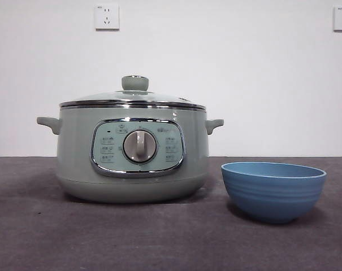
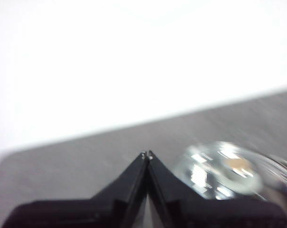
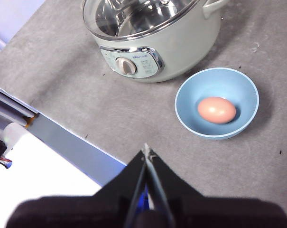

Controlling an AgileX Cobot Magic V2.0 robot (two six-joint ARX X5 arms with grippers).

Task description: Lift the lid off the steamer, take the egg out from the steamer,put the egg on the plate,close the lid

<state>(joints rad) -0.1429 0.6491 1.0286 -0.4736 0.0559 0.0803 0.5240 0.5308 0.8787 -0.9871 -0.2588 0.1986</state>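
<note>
Right gripper (image 3: pixel 147 153), jaws closed — well apart from egg (image 3: pixel 217 109) in plate (image 3: pixel 187 114).

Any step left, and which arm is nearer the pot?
None left: the brown egg lies in the blue bowl, and the glass lid sits on the green steamer. Left gripper looks nearer the lid; right gripper hangs back.

Left tool (image 2: pixel 147 155) — black, tapered, blurred, perhaps matte; right tool (image 3: pixel 146 151) likewise black, wedge-shaped.

Lid (image 1: pixel 134 96) on steamer (image 1: pixel 131 152); plate (image 1: pixel 273 191) just right of it; egg (image 3: pixel 217 109) in plate.
</note>
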